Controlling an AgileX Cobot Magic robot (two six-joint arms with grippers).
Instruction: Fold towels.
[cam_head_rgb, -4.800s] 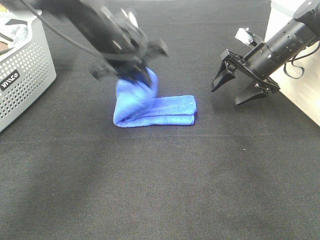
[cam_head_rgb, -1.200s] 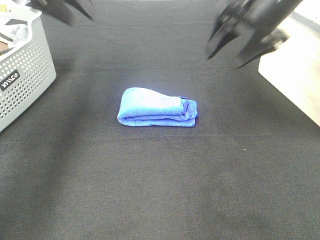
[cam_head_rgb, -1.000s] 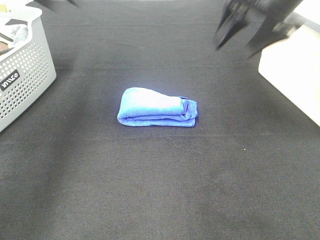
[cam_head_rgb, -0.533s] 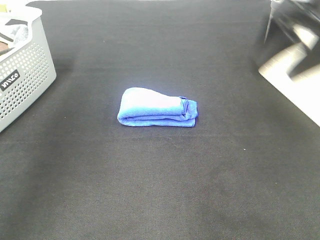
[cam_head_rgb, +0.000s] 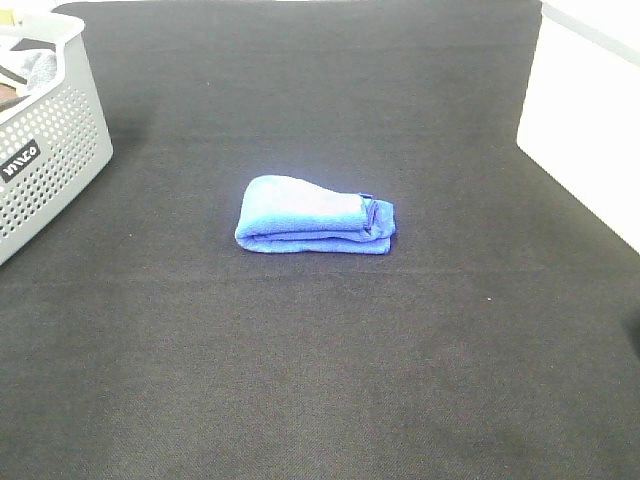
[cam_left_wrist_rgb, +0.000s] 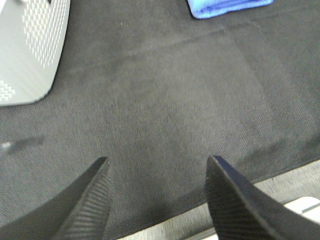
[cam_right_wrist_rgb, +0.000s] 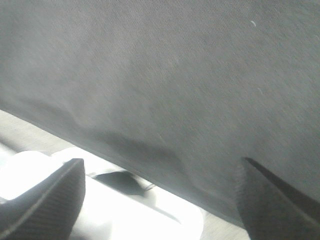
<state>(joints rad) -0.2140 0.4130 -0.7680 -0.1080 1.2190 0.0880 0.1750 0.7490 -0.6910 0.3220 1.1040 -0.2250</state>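
Note:
A blue towel lies folded into a small thick bundle in the middle of the black cloth in the exterior high view. Only a dark sliver of my right arm shows in that view, at the right edge. In the left wrist view my left gripper is open and empty above bare cloth, with an edge of the blue towel far from it. In the right wrist view my right gripper is open wide and empty above the cloth's edge.
A grey perforated basket with cloth items inside stands at the far left; it also shows in the left wrist view. A white surface borders the cloth on the right. The black cloth covers the table.
The left gripper let go of the towel, which now lies folded flat. Both grippers pulled back out of the exterior high view. The towel has not moved in the last second.

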